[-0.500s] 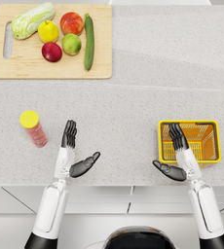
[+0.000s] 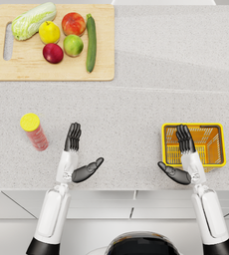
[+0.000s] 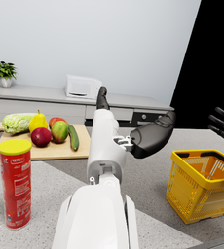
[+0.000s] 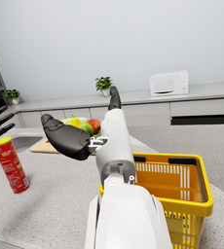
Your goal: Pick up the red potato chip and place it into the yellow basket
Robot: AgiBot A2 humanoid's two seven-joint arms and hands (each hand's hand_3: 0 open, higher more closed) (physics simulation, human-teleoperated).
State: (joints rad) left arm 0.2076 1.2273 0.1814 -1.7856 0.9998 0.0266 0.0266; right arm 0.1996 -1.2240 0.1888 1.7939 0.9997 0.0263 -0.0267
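A grey speckled counter seen from above. A red chip can with a yellow lid stands upright near the left edge, just beside the left hand, not touching it. That hand's fingers are spread, holding nothing. The right hand, also spread and empty, hovers over the near rim of the yellow basket. A cutting board with produce lies farther back.
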